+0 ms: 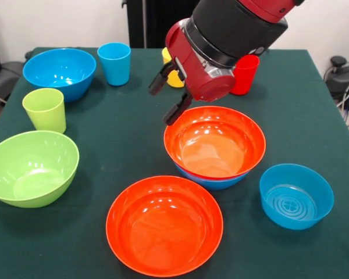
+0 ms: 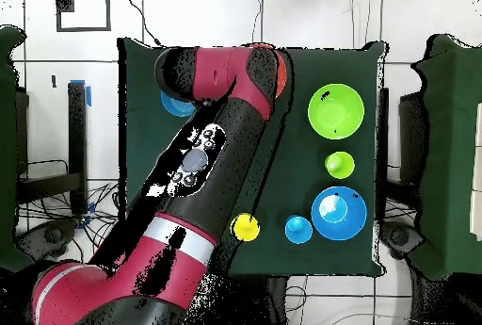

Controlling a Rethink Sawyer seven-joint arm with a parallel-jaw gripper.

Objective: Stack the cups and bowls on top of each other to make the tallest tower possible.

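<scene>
My gripper (image 1: pixel 169 93) hangs open and empty just left of and above the tower (image 1: pixel 215 142), an orange bowl nested in a blue bowl (image 1: pixel 212 181). A second orange bowl (image 1: pixel 164 225) lies nearer the front. The small blue bowl (image 1: pixel 295 196) (image 2: pixel 174 105) sits at the right. On the left are the green bowl (image 1: pixel 30 167) (image 2: pixel 336 110), green cup (image 1: pixel 45 109) (image 2: pixel 340 164), a deep blue bowl (image 1: pixel 59 72) (image 2: pixel 339 213) and the blue cup (image 1: pixel 114 63) (image 2: pixel 298 229). The yellow cup (image 1: pixel 175 79) (image 2: pixel 246 227) is partly hidden behind the fingers. The red cup (image 1: pixel 244 74) stands behind the wrist.
In the overhead view the arm (image 2: pixel 221 142) crosses the green table cloth (image 2: pixel 301 255) and hides the gripper and the orange bowls. Cables and a black device (image 1: pixel 343 75) lie off the table's right edge in the front view.
</scene>
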